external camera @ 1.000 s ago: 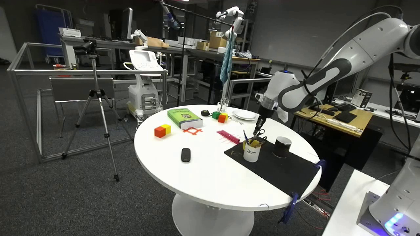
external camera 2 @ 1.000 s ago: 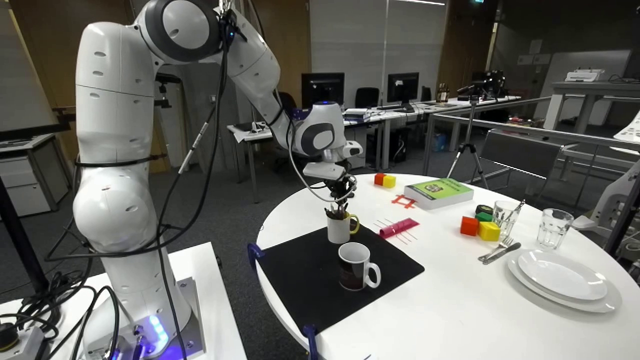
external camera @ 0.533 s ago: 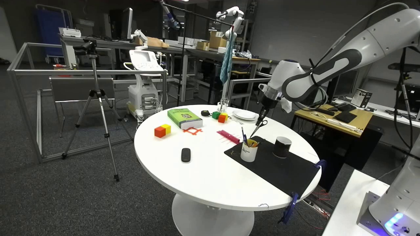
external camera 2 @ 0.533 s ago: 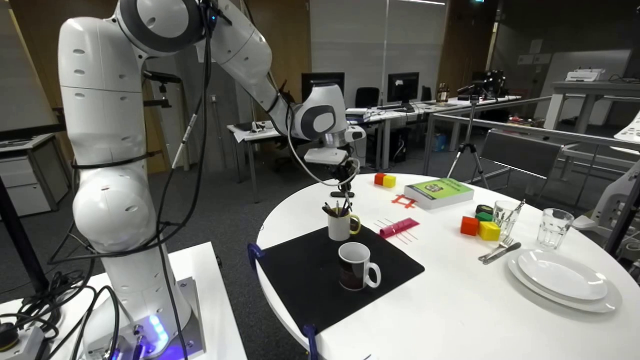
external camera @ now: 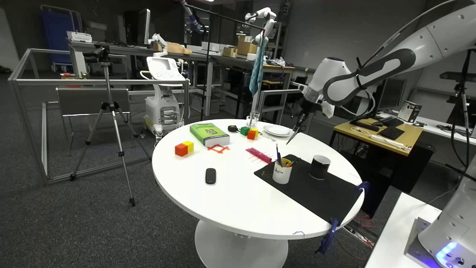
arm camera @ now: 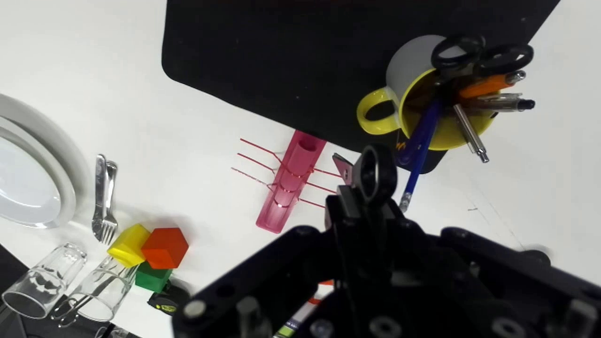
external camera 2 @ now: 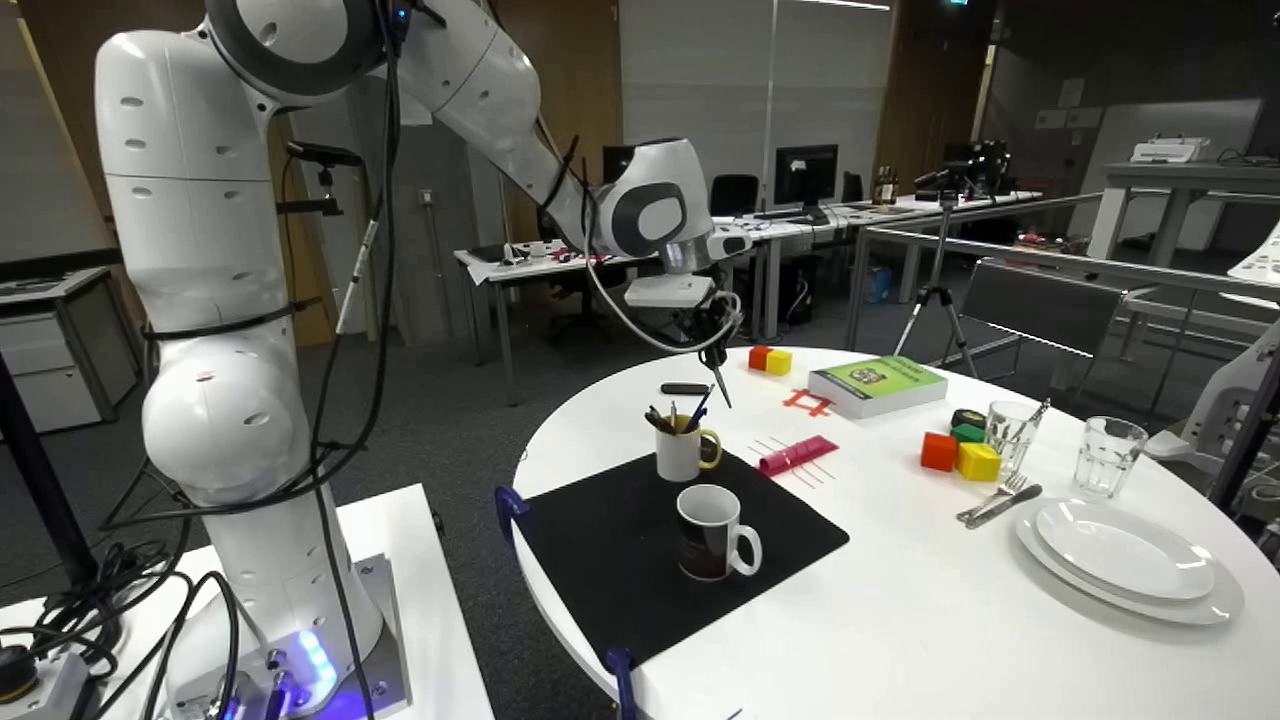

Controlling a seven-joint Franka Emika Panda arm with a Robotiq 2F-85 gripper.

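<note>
Claw [arm camera: 361, 204]: clamped on black-handled scissors [external camera: 292, 137], seemingly near loops [arm camera: 389, 171]
Blades [external camera 2: 721, 385]: angled down from claw
Yellow-handled mug [external camera 2: 678, 457]: lower than claw, holding pens [arm camera: 486, 87]

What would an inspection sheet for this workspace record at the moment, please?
Surface: round white table; black mat held at its edge by blue clamps.
Things in use: scissors, blades pointing down.
Clutter: yellow-lined mug of pens and black-and-white mug on the mat; green book, coloured cubes, drinking glasses, fork, knife and stacked plates elsewhere on the table.
Fingers: shut on the scissors near their handles.
Cables: black cables looped along the robot arm.
Surroundings: tripod, hanging teal towel and computer monitor.
</note>
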